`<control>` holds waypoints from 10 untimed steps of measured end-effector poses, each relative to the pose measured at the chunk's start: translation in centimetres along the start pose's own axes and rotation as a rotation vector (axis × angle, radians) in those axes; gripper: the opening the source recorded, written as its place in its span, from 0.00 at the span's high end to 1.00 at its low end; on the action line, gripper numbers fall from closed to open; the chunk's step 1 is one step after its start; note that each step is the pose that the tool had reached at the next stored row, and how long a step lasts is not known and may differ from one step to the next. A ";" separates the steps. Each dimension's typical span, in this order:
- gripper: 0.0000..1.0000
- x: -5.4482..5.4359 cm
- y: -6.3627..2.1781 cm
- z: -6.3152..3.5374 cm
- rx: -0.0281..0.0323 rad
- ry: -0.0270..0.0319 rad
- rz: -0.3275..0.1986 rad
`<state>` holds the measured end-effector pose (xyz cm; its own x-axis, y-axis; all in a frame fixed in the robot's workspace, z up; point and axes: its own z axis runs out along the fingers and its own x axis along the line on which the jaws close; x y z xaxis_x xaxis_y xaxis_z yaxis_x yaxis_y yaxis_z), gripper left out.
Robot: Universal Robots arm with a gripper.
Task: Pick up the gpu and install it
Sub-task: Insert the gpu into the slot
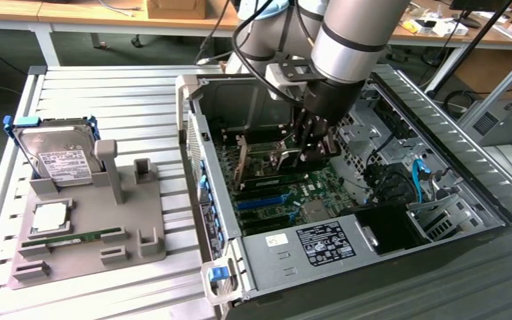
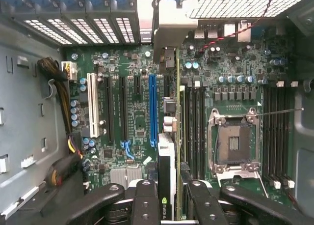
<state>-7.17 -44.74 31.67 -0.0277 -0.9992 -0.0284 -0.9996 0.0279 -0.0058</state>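
Green motherboard [image 2: 140,126], blue slot [image 2: 152,109], white slot [image 2: 92,104], black gpu [image 2: 166,161]

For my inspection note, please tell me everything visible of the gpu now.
The gpu is a thin flat card, seen edge-on in the wrist view: a dark board, a pale silvery block and a black part with a small logo. A silvery metal bracket seems to close its far end. It stands on edge inside the open computer case, above the motherboard, beside the long blue slot. The gripper is opening, with its fingers on both sides of it. Whether it is seated cannot be told.
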 end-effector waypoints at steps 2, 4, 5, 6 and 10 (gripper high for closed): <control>0.73 0.0 0.16 0.25 0.0000 0.0000 0.000; 0.73 0.0 0.33 0.57 0.0000 0.0001 0.000; 0.73 0.0 0.36 0.65 0.0000 0.0000 0.000; 0.73 0.0 0.36 0.65 -0.0001 0.0001 0.000; 0.73 0.2 0.38 0.65 -0.0001 -0.0028 0.000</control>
<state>-7.55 -44.88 31.01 -0.0278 -0.9991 -0.0313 -0.9996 0.0279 -0.0057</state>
